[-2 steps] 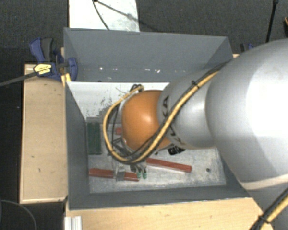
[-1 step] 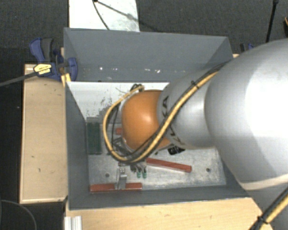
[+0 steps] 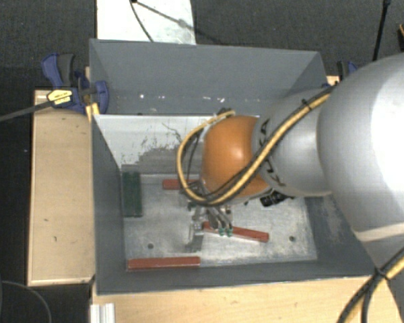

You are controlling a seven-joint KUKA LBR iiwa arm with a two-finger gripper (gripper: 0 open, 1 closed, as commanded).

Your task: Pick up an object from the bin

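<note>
- Grey metal bin (image 3: 108,234) stands on pale wood; its bottom is pale and scratched.
- The tool (image 3: 210,229) is low in the middle, at the left end of a short red stick (image 3: 246,233).
- I cannot tell if it is wide or narrow.
- A green block (image 3: 131,194) lies on the left.

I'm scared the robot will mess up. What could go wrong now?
The arm is down at the left end of the red-brown stick in the bin. Gripped so near its end, the stick could tilt and slip out. A second stick lies close by the arm and might get bumped.
</note>
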